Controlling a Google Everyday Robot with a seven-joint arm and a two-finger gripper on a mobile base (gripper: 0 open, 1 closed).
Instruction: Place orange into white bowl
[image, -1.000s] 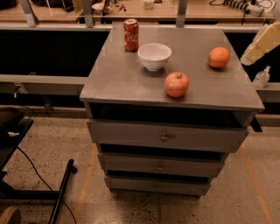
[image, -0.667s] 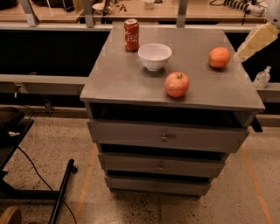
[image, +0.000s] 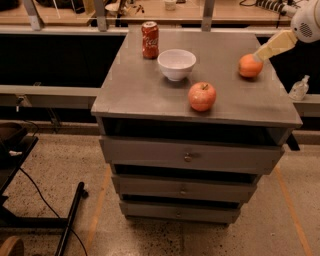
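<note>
The orange (image: 250, 66) sits on the grey cabinet top (image: 150, 85) near its right edge. The white bowl (image: 176, 64) stands upright and empty toward the back middle, well left of the orange. My gripper (image: 260, 54) reaches in from the upper right on a cream-coloured arm. Its tip is at the orange's upper right side, touching or nearly touching it.
A red soda can (image: 150, 39) stands just left of and behind the bowl. A reddish apple (image: 202, 96) lies in front of the bowl. A clear pump bottle (image: 299, 89) sits on a ledge right of the cabinet. A black stand (image: 70, 220) and cable lie on the floor at left.
My gripper has moved left and slightly down, from beyond the cabinet's right edge to the orange. The orange, bowl, apple and can have not moved.
</note>
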